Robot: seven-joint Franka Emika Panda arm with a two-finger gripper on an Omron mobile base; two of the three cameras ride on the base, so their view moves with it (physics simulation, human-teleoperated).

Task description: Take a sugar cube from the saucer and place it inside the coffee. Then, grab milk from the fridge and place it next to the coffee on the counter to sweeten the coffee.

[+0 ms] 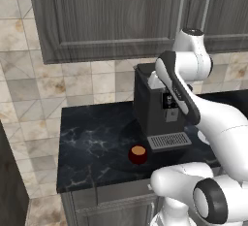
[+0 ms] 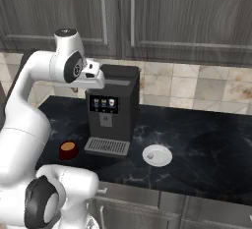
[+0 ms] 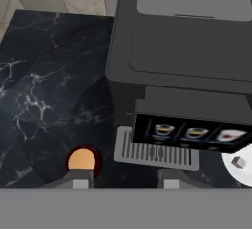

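Dim, even rendered light, slightly soft.

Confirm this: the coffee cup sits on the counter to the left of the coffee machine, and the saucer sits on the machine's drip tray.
Not quite. The saucer lies on the counter, right of the coffee machine, clear of its drip tray, as the right base view shows. The coffee does sit left of the machine.

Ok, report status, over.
Gripper open, high above counter. Sugar cube on saucer; coffee unsweetened. Coffee machine between them.
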